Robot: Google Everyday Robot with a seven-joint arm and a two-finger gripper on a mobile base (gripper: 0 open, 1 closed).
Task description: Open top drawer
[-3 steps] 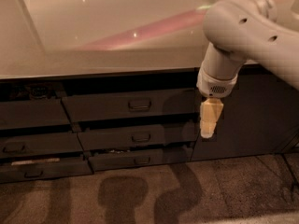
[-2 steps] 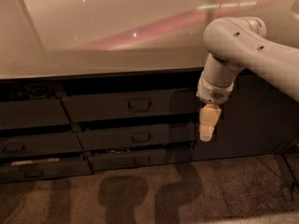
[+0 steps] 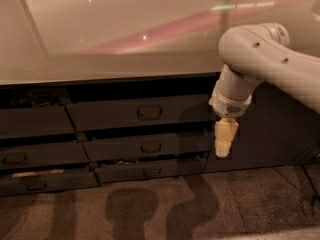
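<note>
The top drawer (image 3: pixel 110 115) is the wide dark grey front just under the counter, with a small bar handle (image 3: pixel 149 112) at its centre. A dark gap shows between its upper edge and the counter. My gripper (image 3: pixel 224 140) hangs pointing down from the white arm (image 3: pixel 260 54), in front of the drawer stack's right end. It is to the right of the handle, a little below it, and apart from it. It holds nothing that I can see.
Two shallower dark drawers (image 3: pixel 150 147) (image 3: pixel 150 171) sit below the top one. More drawers (image 3: pixel 30 156) stack at the left. A pale countertop (image 3: pixel 125 29) runs above. A dark cabinet panel (image 3: pixel 280 129) stands at the right. Patterned floor (image 3: pixel 150 209) lies in front.
The arm has come down and shifted slightly left, and the gripper now hangs a little lower in front of the drawers. The drawers have not moved.
</note>
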